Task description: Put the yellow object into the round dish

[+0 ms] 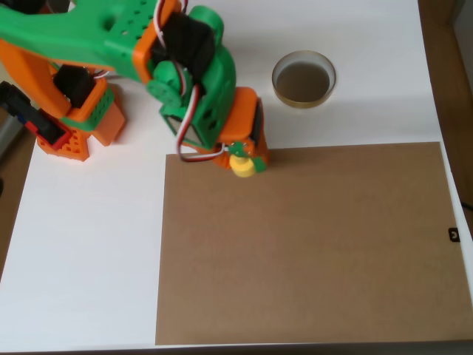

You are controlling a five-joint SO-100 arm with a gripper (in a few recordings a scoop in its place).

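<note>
In the overhead view the green and orange arm (148,52) reaches in from the upper left, and its bulk hides most of the pincer (242,157); only its green and orange tips peek out at the lower end. The yellow object (242,166) sits right between those tips, partly covered by them, so the pincer looks closed on it, though whether the piece is lifted or resting on the surface cannot be told from above. It lies at the top edge of the brown board (310,244), near that board's upper left corner. The round dish (304,79) stands apart on the white table (81,244), up and to the right of the yellow piece, with bare table between them. The board's wide surface is open. A small dark mark (454,235) sits at its right edge.
</note>
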